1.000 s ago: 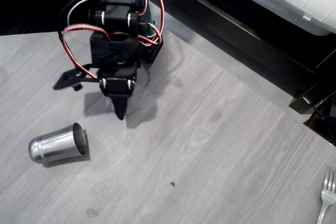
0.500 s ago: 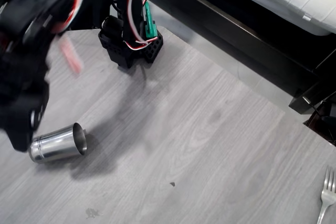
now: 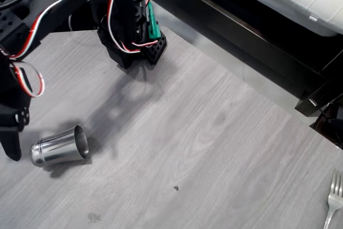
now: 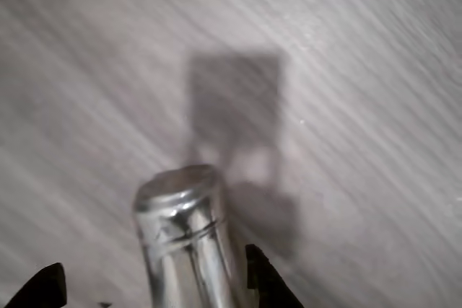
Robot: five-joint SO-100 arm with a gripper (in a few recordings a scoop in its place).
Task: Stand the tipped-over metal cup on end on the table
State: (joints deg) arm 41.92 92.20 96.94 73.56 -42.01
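The metal cup (image 3: 59, 146) lies on its side on the grey wood-grain table (image 3: 203, 148), closed base to the left and open mouth to the right in the overhead view. My gripper (image 3: 12, 146) hangs at the left edge of that view, its dark finger tip just left of the cup's base. In the blurred wrist view the cup (image 4: 184, 229) runs up from the bottom edge with its rounded base farthest away. The gripper (image 4: 155, 290) is open, one dark fingertip (image 4: 43, 288) showing on each side of the cup, not closed on it.
A silver fork (image 3: 333, 199) lies at the table's right edge. The arm's black base (image 3: 134, 41) stands at the table's back edge, with a black furniture frame (image 3: 241, 41) running behind it.
The arm has swung from the middle of the table to the far left and risen beside the cup's base. The cup has not moved.
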